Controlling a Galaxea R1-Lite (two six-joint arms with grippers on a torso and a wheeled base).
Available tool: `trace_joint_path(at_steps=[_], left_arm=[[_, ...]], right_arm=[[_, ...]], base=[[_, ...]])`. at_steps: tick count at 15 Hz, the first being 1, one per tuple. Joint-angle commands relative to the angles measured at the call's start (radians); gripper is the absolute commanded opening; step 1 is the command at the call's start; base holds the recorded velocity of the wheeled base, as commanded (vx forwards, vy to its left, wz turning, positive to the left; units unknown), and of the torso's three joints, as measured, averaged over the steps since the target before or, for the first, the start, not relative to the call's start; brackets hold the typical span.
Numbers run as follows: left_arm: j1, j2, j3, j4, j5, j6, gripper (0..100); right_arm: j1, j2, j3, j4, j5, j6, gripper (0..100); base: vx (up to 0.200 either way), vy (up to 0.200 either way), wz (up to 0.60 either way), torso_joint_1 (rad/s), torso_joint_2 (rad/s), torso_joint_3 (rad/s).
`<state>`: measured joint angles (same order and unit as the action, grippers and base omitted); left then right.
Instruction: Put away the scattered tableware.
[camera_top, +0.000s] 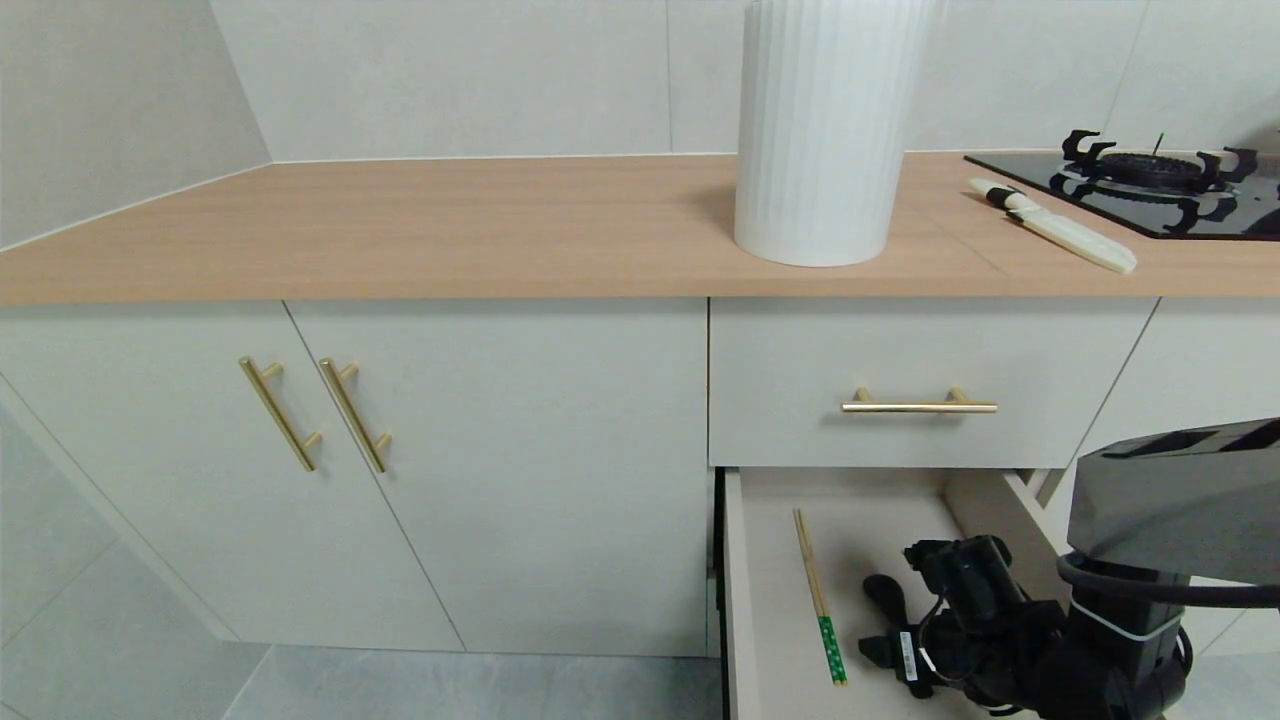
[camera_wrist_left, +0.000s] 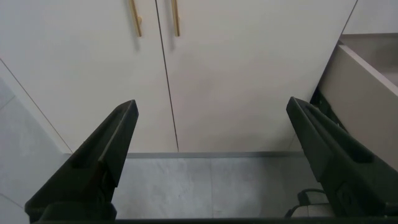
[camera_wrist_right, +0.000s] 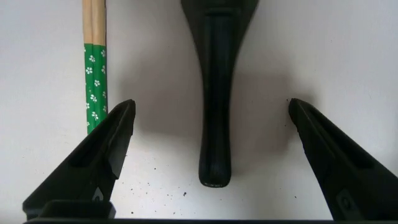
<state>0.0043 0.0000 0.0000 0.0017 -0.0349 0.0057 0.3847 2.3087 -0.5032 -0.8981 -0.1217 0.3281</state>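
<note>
Head view: the white ribbed container (camera_top: 820, 130) runs out of frame at top centre, the gas hob (camera_top: 1150, 190) is clipped at far right, the open drawer (camera_top: 738, 600) by the bottom edge. Right wrist view: the frame edge crops the black spoon (camera_wrist_right: 214, 93) and chopsticks (camera_wrist_right: 94, 62).

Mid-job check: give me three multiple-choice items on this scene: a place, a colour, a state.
1. Where do the chopsticks lie? A. On the counter. B. In the open drawer. C. On the stove.
2. What colour is their patterned end? A. Red. B. Blue. C. Green.
3. How do the jaws of the right gripper stand? A. Open, either side of the handle of the black spoon. B. Shut on the spoon. C. Shut on the chopsticks.
Answers: 1 B: they rest on the drawer floor. 2 C: green with pale flowers in the right wrist view. 3 A: the jaws stand apart, the handle between them and clear of both.
</note>
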Motion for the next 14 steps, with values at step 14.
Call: trace_joint_path(at_steps=[14], left_arm=[[0.0,0.0,0.0,0.0,-0.002,0.0,100]], right_arm=[[0.071,-0.917,-0.178,0.795,-0.024,-0.006,100]], base=[[0.0,0.0,0.0,0.0,0.0,0.0]])
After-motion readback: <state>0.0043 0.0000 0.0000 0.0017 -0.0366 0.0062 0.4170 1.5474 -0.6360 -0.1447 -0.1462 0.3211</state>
